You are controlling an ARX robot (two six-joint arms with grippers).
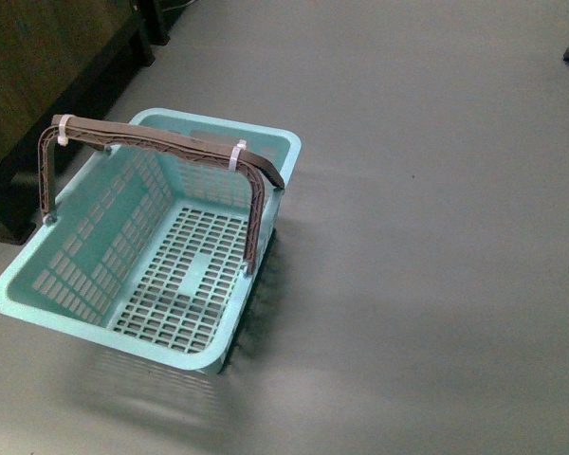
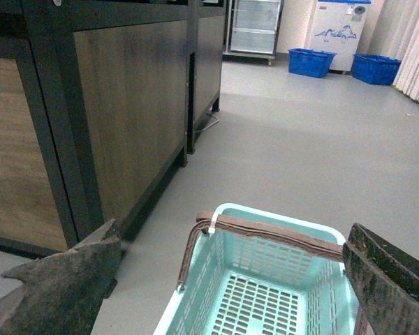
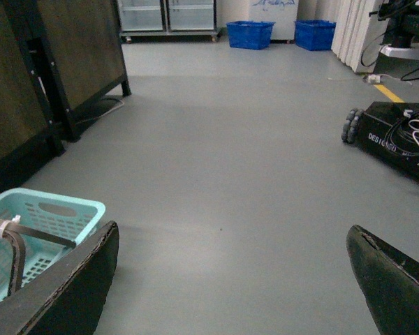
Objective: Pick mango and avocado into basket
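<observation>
The light teal basket (image 1: 85, 251) stands empty on the grey floor at the left of the front view, its brown handles (image 1: 152, 144) raised and tied with white zip ties. It also shows in the left wrist view (image 2: 265, 279) and at the edge of the right wrist view (image 3: 42, 213). My left gripper (image 2: 230, 279) is open above the basket, its jaws wide apart. My right gripper (image 3: 230, 279) is open over bare floor beside the basket. No mango and no avocado are in view. Neither arm shows in the front view.
A dark wooden cabinet (image 1: 38, 85) stands close to the basket's far left side. A black wheeled robot base (image 3: 398, 136) with cables sits on the floor to the right. Blue crates (image 3: 250, 33) and a glass-door fridge (image 2: 255, 28) stand far off.
</observation>
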